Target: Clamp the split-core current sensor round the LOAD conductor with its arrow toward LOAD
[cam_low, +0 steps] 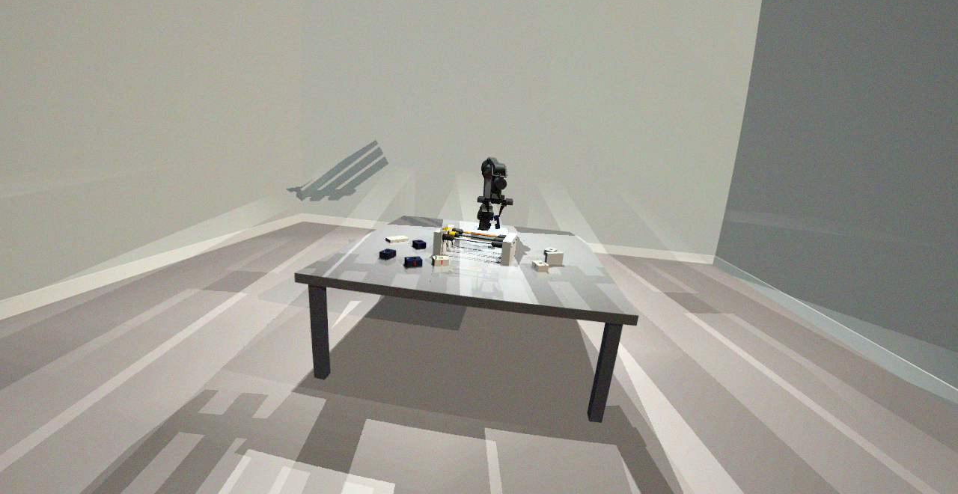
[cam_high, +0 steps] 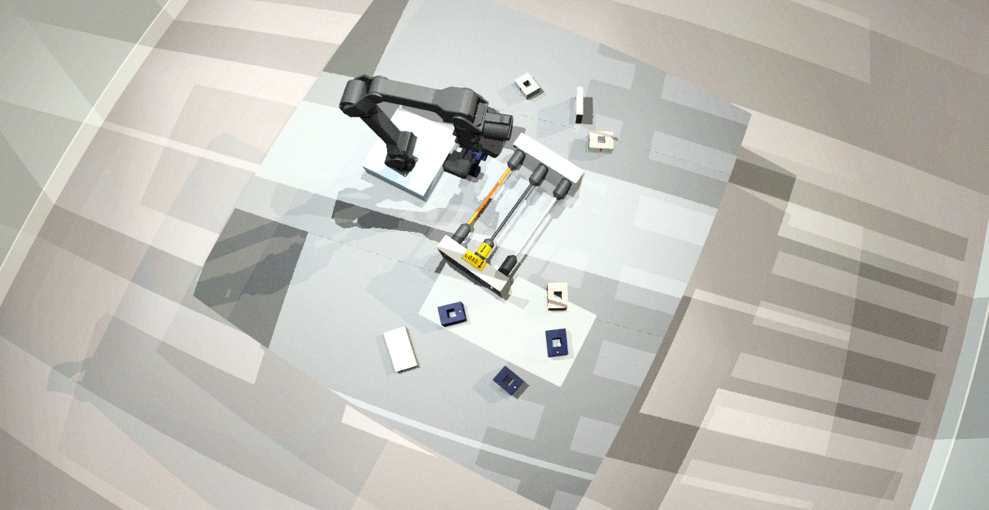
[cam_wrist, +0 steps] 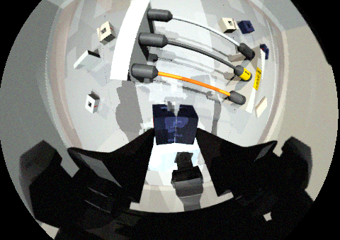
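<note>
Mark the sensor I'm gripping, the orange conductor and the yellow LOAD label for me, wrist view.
Blue sensor (cam_wrist: 176,129): wrist view, on its near face.
Orange conductor (cam_wrist: 193,81): wrist view, on the middle of its span.
Yellow LOAD label (cam_wrist: 257,78): wrist view, on its printed face.

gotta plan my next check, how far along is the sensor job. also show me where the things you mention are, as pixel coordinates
Done: the gripper (cam_high: 473,159) (cam_wrist: 175,131) is shut on the blue sensor (cam_high: 478,156) (cam_wrist: 177,125).

In hand: carrying it, apparently raised, short of the wires.

Left: clamping it round the black wire (cam_high: 514,212) (cam_wrist: 198,52) with the yellow band, arrow toward LOAD, latching, letting go.
</note>
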Action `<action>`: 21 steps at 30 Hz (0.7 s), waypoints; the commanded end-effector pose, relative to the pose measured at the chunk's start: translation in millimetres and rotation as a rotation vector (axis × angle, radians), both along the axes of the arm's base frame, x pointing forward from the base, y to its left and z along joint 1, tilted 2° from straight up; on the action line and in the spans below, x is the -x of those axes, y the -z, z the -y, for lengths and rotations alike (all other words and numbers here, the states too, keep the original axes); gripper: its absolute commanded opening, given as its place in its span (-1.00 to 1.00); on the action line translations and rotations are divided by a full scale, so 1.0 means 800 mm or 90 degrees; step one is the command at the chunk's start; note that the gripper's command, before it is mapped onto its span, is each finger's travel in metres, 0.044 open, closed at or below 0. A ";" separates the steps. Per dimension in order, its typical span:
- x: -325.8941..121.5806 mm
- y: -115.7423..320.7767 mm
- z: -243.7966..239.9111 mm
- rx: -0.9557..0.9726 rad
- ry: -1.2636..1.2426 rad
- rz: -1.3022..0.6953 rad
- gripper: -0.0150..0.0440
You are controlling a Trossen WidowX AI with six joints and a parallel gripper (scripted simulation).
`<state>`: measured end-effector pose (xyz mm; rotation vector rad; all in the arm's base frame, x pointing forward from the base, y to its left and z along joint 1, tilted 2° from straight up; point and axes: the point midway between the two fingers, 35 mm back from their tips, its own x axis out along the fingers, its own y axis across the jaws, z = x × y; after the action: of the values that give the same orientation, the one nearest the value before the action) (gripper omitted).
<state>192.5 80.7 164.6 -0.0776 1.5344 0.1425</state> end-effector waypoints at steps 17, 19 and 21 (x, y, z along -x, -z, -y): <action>-0.072 -0.013 -0.003 0.012 -0.345 0.022 -0.49; -0.080 -0.013 -0.003 0.014 -0.384 0.024 -0.49; -0.088 -0.013 -0.003 0.016 -0.423 0.026 -0.49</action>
<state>251.9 82.8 172.4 -0.5422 1.4538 0.5852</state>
